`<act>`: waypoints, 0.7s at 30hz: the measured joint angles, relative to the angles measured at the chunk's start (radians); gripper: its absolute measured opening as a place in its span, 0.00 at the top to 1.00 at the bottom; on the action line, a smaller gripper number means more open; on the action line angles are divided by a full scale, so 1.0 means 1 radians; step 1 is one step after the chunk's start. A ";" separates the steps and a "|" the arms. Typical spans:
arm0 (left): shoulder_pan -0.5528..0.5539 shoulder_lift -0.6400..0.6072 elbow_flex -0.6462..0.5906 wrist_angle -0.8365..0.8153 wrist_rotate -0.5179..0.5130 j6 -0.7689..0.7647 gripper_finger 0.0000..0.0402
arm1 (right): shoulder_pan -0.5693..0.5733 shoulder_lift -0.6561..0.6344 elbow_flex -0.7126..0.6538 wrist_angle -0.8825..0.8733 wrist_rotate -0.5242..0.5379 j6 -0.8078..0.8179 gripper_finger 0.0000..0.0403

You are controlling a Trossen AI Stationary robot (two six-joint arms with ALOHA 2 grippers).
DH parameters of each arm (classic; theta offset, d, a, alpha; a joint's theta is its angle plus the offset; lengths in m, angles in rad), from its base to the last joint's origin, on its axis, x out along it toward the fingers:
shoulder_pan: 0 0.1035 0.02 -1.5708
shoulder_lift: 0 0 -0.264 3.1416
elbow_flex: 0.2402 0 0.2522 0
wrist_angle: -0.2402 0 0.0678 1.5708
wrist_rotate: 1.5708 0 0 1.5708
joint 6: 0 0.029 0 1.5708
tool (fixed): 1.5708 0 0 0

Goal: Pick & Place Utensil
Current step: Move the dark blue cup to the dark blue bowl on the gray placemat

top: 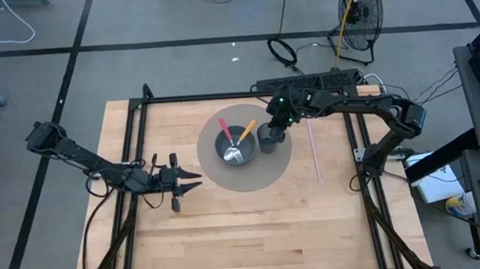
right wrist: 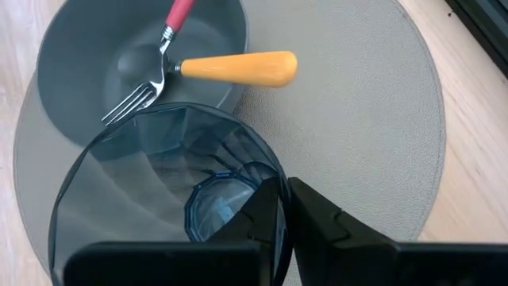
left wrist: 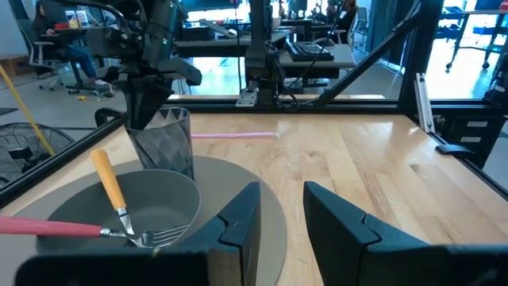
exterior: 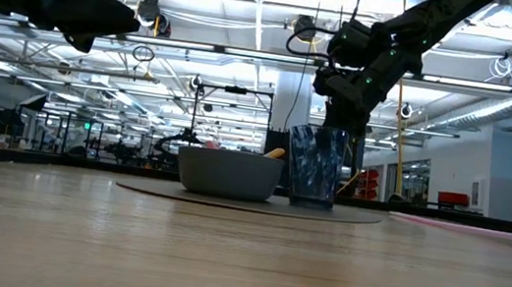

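Right wrist view shows the right pincer (right wrist: 279,208) clamped on the rim of the blue cup (right wrist: 167,191), beside the grey bowl (right wrist: 87,48) holding 2 utensils: an orange-handled spoon (right wrist: 202,73) and a pink-handled fork (right wrist: 179,13). Keeping the cup upright seems wise. Left pincer (top: 189,181) waits open over the worktop (top: 255,227).

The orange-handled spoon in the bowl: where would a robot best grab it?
Probably by the orange handle, coming from above. The spoon lies head-down in the grey bowl, while its thick handle sticks out over the rim toward the blue cup, clear of the pink-handled utensil crossing lower down.
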 joint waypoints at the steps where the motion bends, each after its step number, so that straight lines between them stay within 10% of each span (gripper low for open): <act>1: 0.000 0.000 0.000 0.000 0.000 0.000 0.74 | -0.002 0.000 0.000 -0.001 0.000 0.003 0.96; 21: 0.000 0.000 0.000 0.001 0.000 0.003 0.74 | -0.002 -0.001 -0.004 -0.042 0.004 0.022 0.98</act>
